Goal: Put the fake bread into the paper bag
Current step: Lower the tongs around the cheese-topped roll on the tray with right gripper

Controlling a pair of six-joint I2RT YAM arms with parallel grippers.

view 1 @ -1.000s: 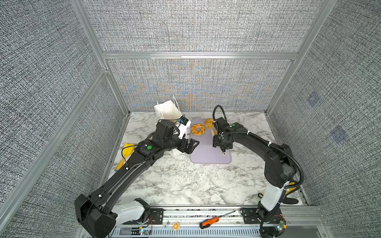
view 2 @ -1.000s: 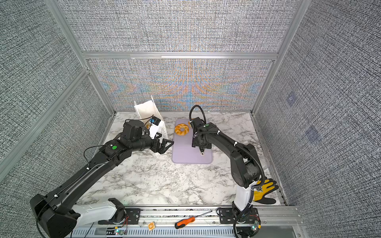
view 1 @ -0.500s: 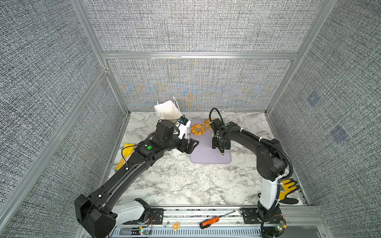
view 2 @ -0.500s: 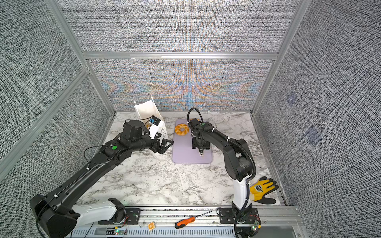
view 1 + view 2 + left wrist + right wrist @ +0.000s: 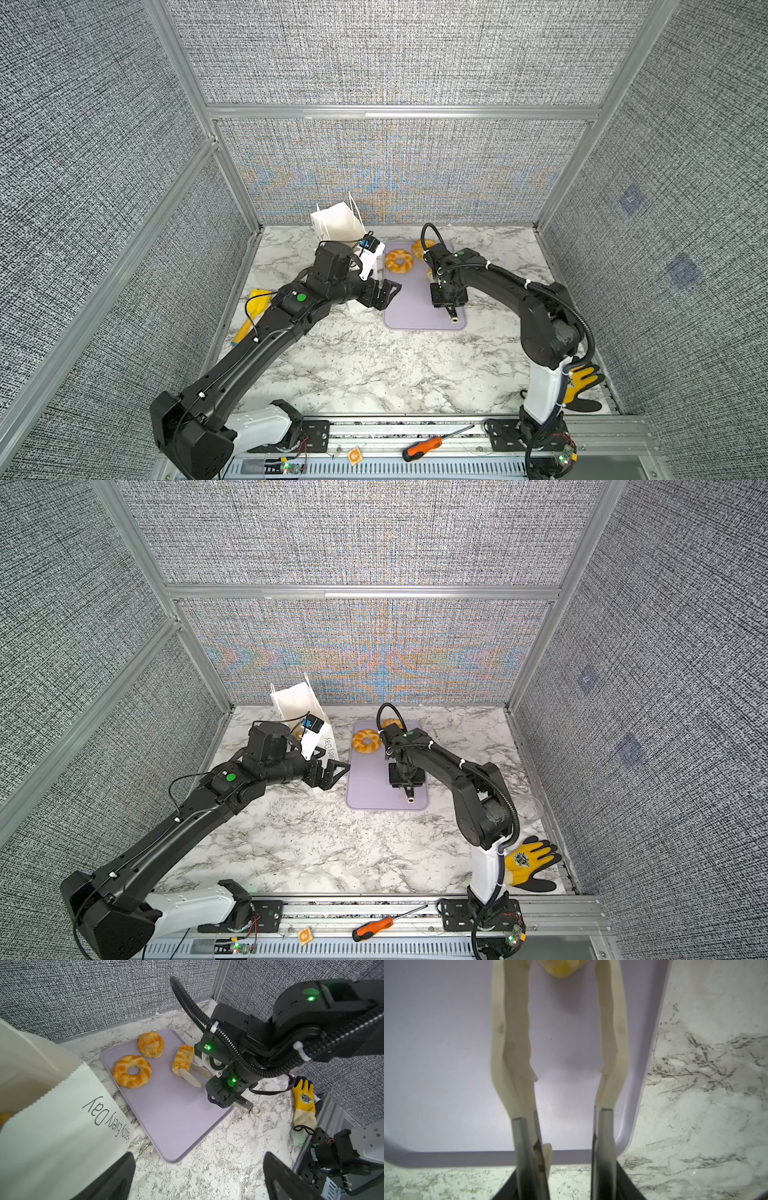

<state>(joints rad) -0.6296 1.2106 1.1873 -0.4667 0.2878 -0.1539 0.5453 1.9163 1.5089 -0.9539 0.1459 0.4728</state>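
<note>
1. A tall white paper carrier bag with grey "Happy Every Day" lettering [image 5: 52,1115] stands open-mouthed at the back left of the marble-patterned tabletop [image 5: 374,374]. It is just beside a flat lavender plastic tray [image 5: 176,1115].
2. Three glossy golden-orange toy pastries lie on the tray. A braided ring [image 5: 132,1071] sits just beside a round flaky puff [image 5: 151,1044]. An elongated striped piece [image 5: 184,1058] lies apart from both, nearer the right arm.
3. Right gripper [image 5: 186,1067]: it holds metal tongs whose long cream tips [image 5: 508,1022] straddle one end of the elongated striped piece, low over the tray. I cannot tell whether they press on it or a gap remains.
4. Left gripper [image 5: 384,291]: black jaws spread wide with nothing between them, hanging by the bag's front corner at the tray's left edge.
5. An orange patch [image 5: 4,1116] shows inside the bag's mouth, too little of it to identify.
6. Off-task items: a yellow-and-black work glove [image 5: 528,862] by the right arm's base, a yellow plastic toy shovel [image 5: 253,307] along the left wall, and an orange-handled screwdriver [image 5: 424,446] on the front rail.
</note>
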